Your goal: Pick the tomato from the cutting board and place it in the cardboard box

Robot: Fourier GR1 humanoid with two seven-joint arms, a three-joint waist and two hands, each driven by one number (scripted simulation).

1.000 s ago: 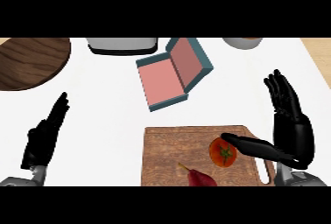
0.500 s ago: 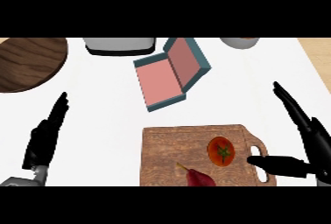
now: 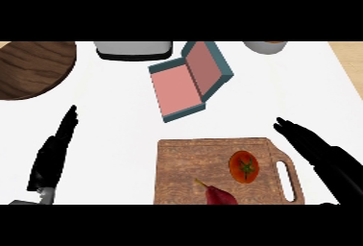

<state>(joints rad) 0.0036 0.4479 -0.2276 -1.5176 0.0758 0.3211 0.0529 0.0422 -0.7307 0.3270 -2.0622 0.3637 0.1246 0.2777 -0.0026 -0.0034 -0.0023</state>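
On the white desk: open cardboard box at 12 o'clock, cutting board at 6, tomato lying ungrasped upon it. Right hand at 3, released, fingers straight; left hand at 9, resting open. Risk: tomato rolling away under an off-centre grasp.

counter: white (evenly lit) | far-right edge: tan wood strip
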